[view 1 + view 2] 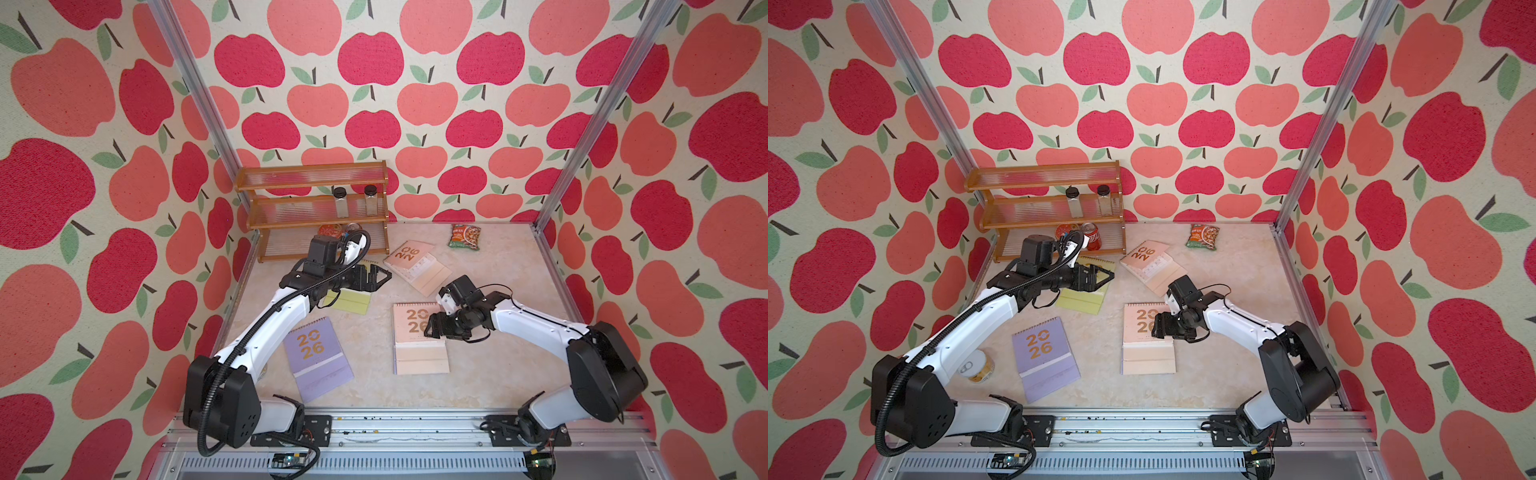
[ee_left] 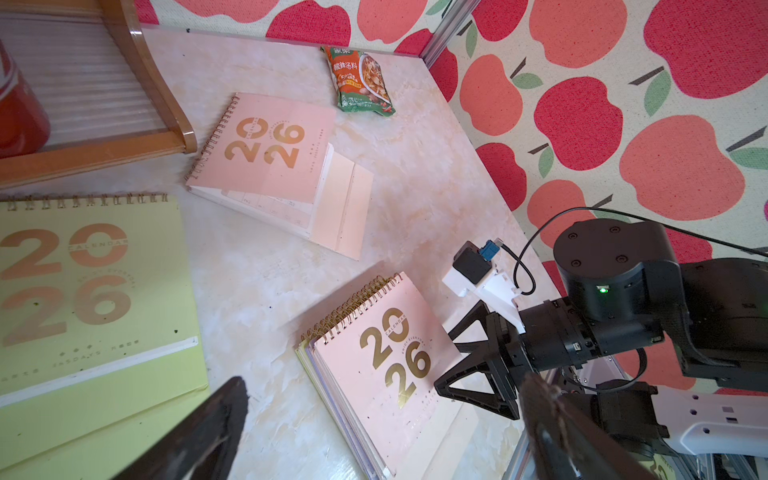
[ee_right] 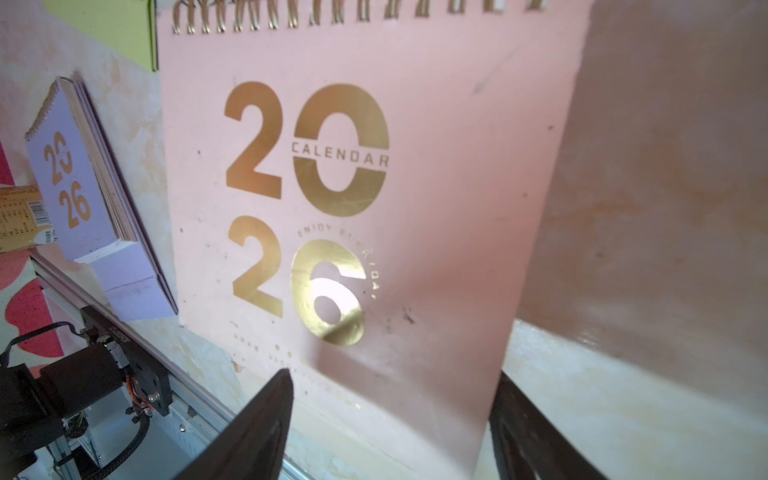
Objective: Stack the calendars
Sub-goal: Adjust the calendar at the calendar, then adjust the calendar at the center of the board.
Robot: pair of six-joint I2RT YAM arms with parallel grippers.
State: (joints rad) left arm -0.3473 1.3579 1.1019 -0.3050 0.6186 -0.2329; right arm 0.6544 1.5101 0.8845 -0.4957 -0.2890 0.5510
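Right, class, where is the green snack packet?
In both top views the snack packet lies by the back wall, right of the wooden rack, beyond the far pink calendar.

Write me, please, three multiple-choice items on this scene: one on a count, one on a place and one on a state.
1. How many black-lidded jars stand on the middle shelf of the wooden rack?
A) one
B) two
C) four

2. Where is the green snack packet?
A) on the rack
B) propped upright against the wall
C) flat on the table, near its far right corner

3. What state is the left hand in?
A) open, holding nothing
B) shut on the packet
C) shut on a jar

Answers:
1. B: both top views show two jars side by side on that shelf.
2. C: the packet lies flat on the table at the back, right of the rack.
3. A: its fingers are spread with nothing between them.
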